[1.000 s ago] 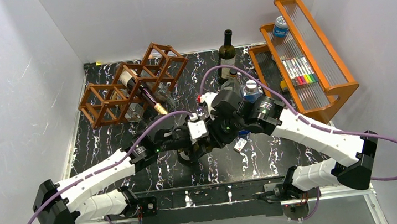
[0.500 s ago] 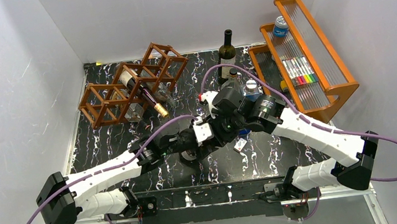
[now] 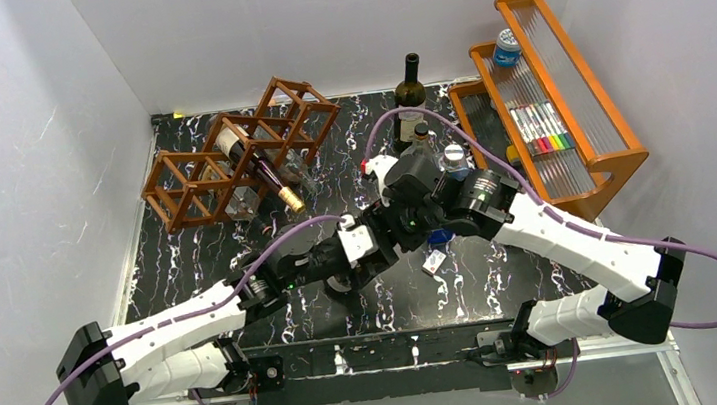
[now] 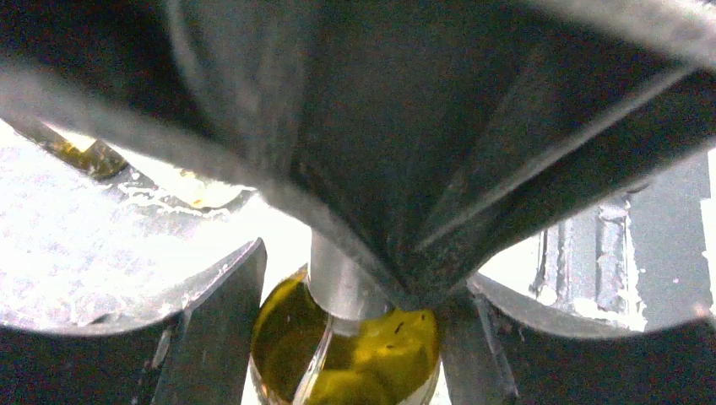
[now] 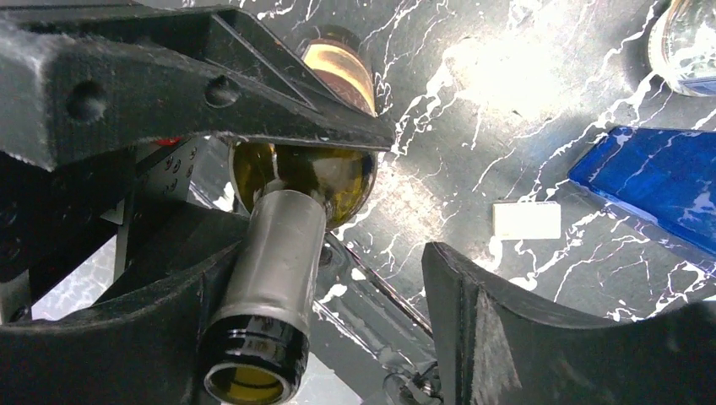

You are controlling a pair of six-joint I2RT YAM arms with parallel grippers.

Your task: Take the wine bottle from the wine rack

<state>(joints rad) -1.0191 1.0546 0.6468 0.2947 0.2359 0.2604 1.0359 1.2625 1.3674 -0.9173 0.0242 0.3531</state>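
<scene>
Tilted over the table (image 3: 179, 252), well apart from the wine rack (image 3: 230, 166), the wine bottle (image 5: 279, 245) is poking its neck between the released fingers of the right gripper (image 5: 338, 261) while the left gripper (image 4: 355, 278) is flanking its shoulder, grip impossible to tell.

Left wrist view: the bottle (image 4: 355, 363) is cut off by the bottom edge; the left end effector (image 4: 346, 325) is blurred, contact undeterminable. Top view: arms (image 3: 496, 213) cover the bottle.

The reddish-brown lattice wine rack (image 3: 200, 187) is sitting far left, cradling a gold-capped bottle (image 3: 261, 172) (neck poking out); an olive-green, silver-necked wine bottle (image 5: 268, 253) is tilted at the grippers.
</scene>
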